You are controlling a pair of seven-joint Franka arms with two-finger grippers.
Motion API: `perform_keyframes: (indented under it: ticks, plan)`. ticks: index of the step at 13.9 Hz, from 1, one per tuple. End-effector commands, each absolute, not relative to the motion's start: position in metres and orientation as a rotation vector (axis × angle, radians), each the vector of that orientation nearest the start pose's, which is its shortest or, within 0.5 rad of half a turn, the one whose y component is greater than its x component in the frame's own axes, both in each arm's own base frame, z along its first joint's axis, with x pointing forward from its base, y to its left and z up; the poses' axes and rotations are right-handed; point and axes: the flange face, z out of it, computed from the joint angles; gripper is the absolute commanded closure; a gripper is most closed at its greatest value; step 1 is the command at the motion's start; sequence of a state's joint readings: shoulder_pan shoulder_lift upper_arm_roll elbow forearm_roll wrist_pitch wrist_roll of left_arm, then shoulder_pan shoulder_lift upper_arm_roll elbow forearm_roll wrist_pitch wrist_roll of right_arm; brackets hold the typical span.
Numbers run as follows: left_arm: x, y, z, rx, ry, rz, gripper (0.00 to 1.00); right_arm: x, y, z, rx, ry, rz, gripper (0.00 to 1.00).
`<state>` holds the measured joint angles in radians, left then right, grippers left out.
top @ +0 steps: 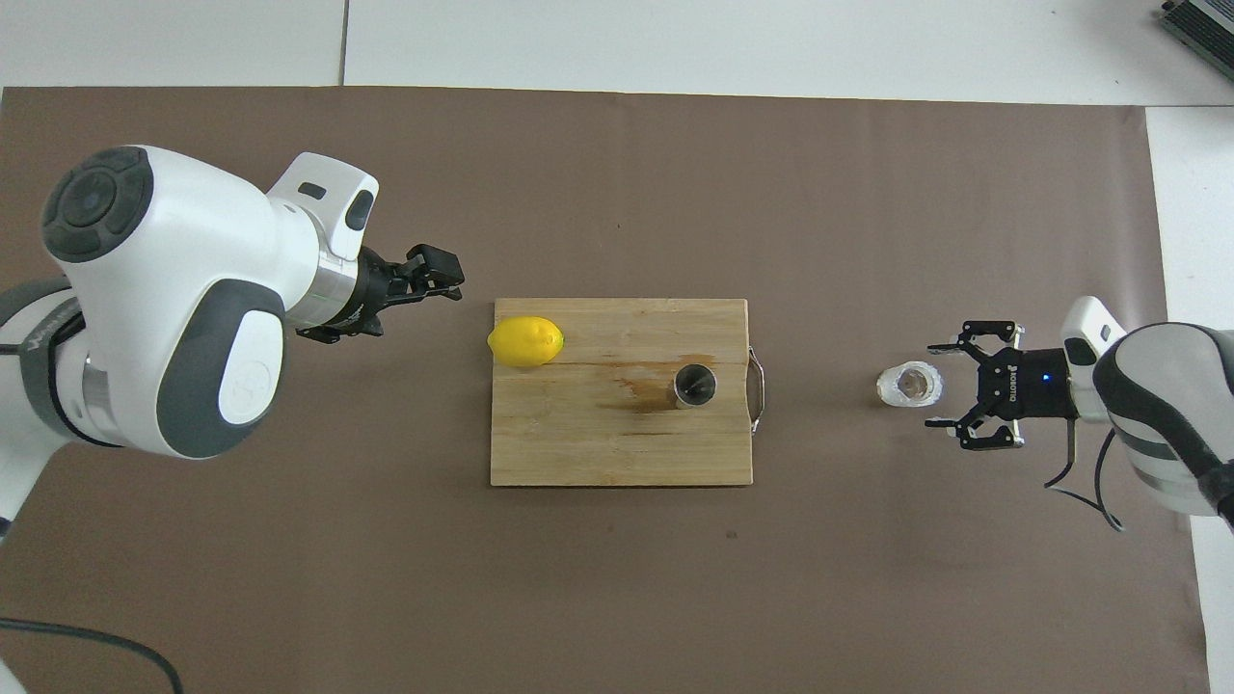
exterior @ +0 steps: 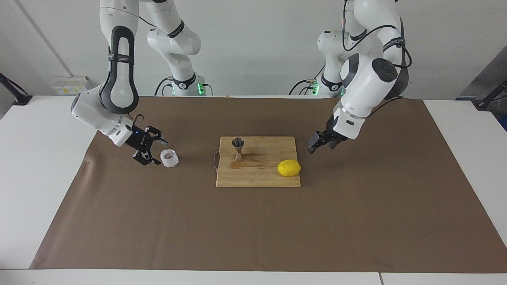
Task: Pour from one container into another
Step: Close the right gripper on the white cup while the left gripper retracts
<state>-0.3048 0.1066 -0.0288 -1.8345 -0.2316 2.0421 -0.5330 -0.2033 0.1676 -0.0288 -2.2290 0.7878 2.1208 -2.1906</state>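
Nearest the robots on the wooden board [exterior: 257, 180] you see the steel jigger [exterior: 238, 149] [top: 694, 385], upright beside a wet stain; the lemon [exterior: 289, 168] [top: 525, 341] lies slightly farther out. The glass cup [exterior: 170, 158] [top: 910, 385] stands on the counter [exterior: 253, 233] toward the right arm's end. Right claw [exterior: 152, 152] [top: 950, 393], fingers apart, sits just beside it; its lettering is readable. Left claw [exterior: 313, 143] [top: 445, 275] waits, fingers apart

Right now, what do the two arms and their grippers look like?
Both arms are glossy white with dark grey joint caps and black cables along the upper links; green lights glow at the bases. The right gripper is black, skeletal, with a blue LED. The left gripper is compact and black, on a white wrist block.
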Motion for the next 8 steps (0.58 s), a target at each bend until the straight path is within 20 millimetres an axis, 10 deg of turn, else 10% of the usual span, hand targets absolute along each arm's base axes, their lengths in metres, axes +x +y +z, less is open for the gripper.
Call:
perform_keyframes:
  ticks: [1, 5, 8]
  plan:
    - [0.558, -0.179, 0.511, -3.292, -0.346, -0.062, 0.00, 0.512, -0.090, 0.259, -1.941, -1.691, -0.699, 0.00]
    - [0.562, -0.133, 0.538, -3.264, -0.083, -0.069, 0.00, 0.512, -0.088, 0.256, -1.936, -1.681, -0.710, 0.05]
    - [0.568, -0.101, 0.559, -3.198, 0.144, -0.078, 0.00, 0.513, -0.084, 0.256, -1.943, -1.653, -0.722, 0.69]
